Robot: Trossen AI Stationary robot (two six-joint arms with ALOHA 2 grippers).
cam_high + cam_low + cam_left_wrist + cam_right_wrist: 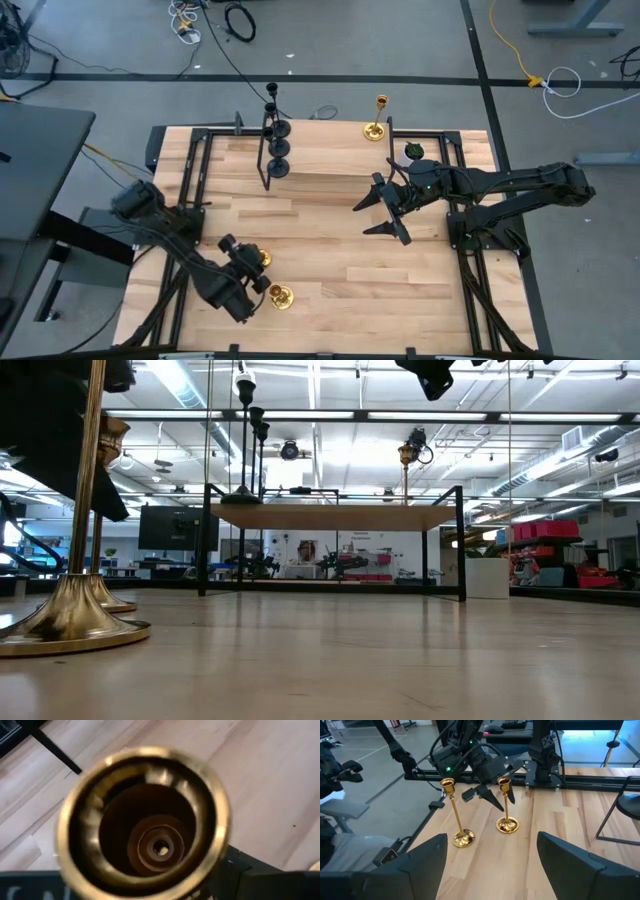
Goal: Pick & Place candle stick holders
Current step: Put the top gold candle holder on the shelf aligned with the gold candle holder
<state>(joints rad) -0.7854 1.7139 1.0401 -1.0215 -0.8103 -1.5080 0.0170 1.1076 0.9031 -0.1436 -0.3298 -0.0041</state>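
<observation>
Two gold candle stick holders stand upright on their bases near the table's front left, one [260,258] farther back and one [281,295] nearer the front. My left gripper [253,266] hangs over the farther one [505,805]. Its fingers are open on either side of the stem just under the cup [145,820]; I cannot tell whether they touch it. A third gold holder [377,125] and three black holders [276,135] stand on the raised shelf at the back. My right gripper [385,212] is open and empty above the table's middle right.
The raised wooden shelf [330,517] on a black frame spans the table's far side. A small pot with a green plant [414,152] stands near the right arm. Black frame rails [190,180] run along the table's left and right sides. Bare wood [330,270] lies between the two grippers.
</observation>
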